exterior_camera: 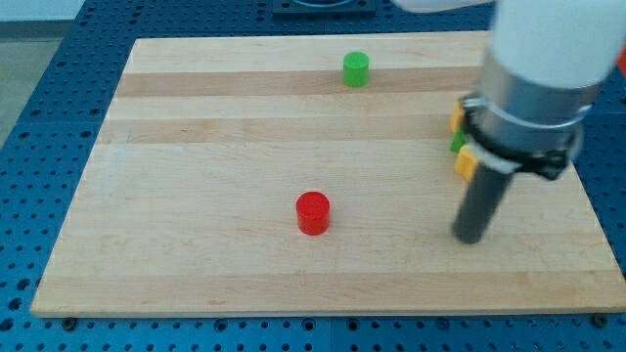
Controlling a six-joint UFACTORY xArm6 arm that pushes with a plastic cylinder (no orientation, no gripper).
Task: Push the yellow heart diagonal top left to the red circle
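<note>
A pale wooden surface (196,147) lies on a blue perforated bench, and the arm ends in a bare dark rod. It carries no pincer, so there is nothing to be apart, together or clamped. My tip (470,238) rests on the wood. The red circle (313,213) is well apart from it toward the view's left and slightly higher. A green cylinder (355,69) sits far off toward the view's top left. Just above my tip, half hidden by the arm's grey collar, three blocks cluster: a yellow block (457,118), a green block (457,143) and an orange-yellow block (466,163) nearest my tip. Their shapes are covered, so I cannot tell which yellow one is the heart. I judge the push has not begun. To do it well, my tip should first come round to the chosen block's far side, toward the view's right. It should then drive leftward along a line passing above the red circle, in short strokes centred on the block so it does not spin away. It should keep clear of the green neighbour and stop once the block sits up and left of the red circle.
</note>
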